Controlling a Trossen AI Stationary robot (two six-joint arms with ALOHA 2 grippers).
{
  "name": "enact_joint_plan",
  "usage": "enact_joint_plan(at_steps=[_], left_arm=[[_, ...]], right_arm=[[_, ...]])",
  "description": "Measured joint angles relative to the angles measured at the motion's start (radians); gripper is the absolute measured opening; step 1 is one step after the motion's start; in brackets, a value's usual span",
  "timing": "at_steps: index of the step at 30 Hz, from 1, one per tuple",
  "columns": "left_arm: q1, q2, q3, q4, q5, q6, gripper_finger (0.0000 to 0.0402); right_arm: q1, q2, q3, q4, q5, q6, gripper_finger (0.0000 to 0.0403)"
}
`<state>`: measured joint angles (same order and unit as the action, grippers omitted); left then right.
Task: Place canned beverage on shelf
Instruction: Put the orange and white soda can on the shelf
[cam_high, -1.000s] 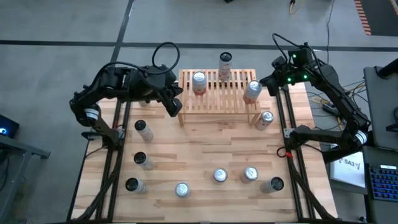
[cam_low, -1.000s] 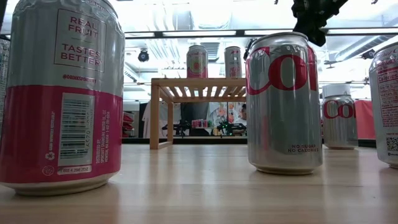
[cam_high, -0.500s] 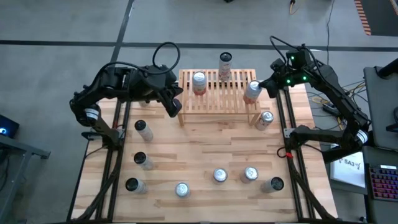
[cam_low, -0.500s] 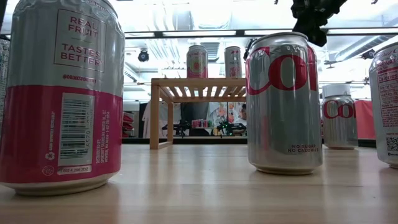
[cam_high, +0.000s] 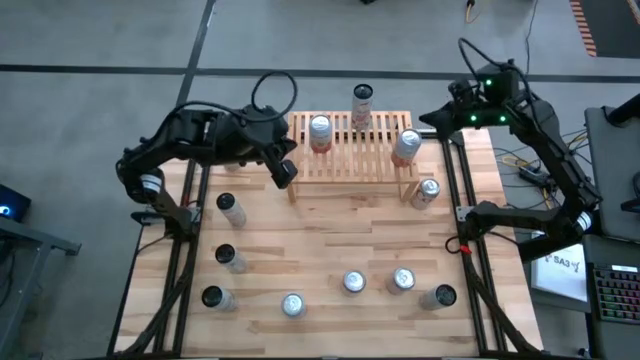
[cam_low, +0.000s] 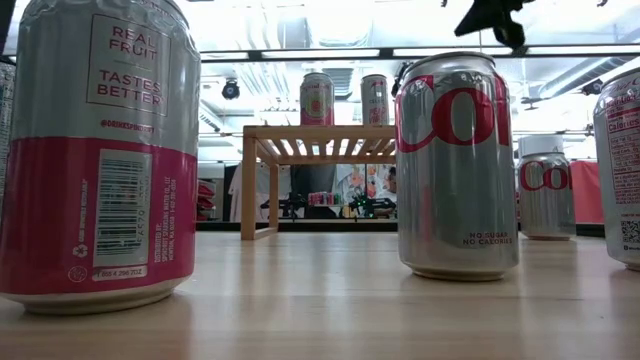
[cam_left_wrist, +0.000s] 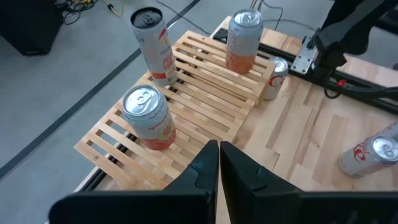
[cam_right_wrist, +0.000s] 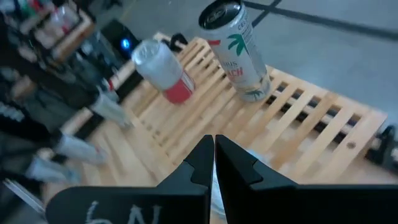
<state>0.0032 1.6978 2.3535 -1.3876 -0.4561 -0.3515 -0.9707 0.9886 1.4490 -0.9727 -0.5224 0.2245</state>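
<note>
- Your shelf (cam_high: 352, 150) sits at upper centre of the high view, on the far part of the wooden table (cam_high: 330, 250).
- Three cans stand on its slats: a tall can with a black top (cam_high: 361, 104) at the back edge, a pink-banded can (cam_high: 320, 132) toward the left end, and another pink-bottomed can (cam_high: 406, 146) near the right end.
- A red-and-silver can (cam_high: 427, 192) stands on the table just beside the shelf's front right leg.
- Your left gripper (cam_high: 284, 172) hangs at the shelf's front left corner; in its wrist view the two fingers (cam_left_wrist: 202, 165) are pressed together with nothing between them.
- Your right gripper (cam_high: 438, 118) is in the upper right of the high view, just off the shelf's right end; its wrist view shows the fingers (cam_right_wrist: 202, 157) closed against each other, holding nothing.
- More cans are spread over the near table: three down the left side, starting with one (cam_high: 230, 208), and four along the bottom, such as one (cam_high: 353, 282).
- In the low view, a pink-and-silver can (cam_low: 100, 150) fills the left, with a red-lettered can (cam_low: 457, 165) right of centre.
</note>
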Motion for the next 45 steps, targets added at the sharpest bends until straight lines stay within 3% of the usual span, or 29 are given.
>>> enact_joint_plan(at_steps=[10, 18, 24, 32, 45], left_arm=[[0.006, 0.066, 0.000, -0.006, -0.039, -0.002, 0.0000], [0.014, 0.028, 0.000, -0.113, -0.181, 0.018, 0.0000], [0.011, 0.011, 0.000, -0.116, -0.189, 0.024, 0.0000], [-0.025, -0.001, 0.000, -0.087, -0.157, 0.047, 0.0000], [-0.102, -0.093, -0.025, 0.094, -0.154, 0.102, 0.0000]], right_arm=[[0.000, 0.002, 0.033, 0.011, -0.008, 0.283, 0.0009], [0.152, 0.000, 0.033, 0.013, 0.185, 0.413, 0.0009], [0.252, 0.022, 0.033, -0.029, 0.273, 0.450, 0.0009], [0.281, 0.049, 0.033, -0.150, 0.355, 0.389, 0.0009], [0.291, 0.092, 0.032, -0.073, 0.421, 0.227, 0.0009]])
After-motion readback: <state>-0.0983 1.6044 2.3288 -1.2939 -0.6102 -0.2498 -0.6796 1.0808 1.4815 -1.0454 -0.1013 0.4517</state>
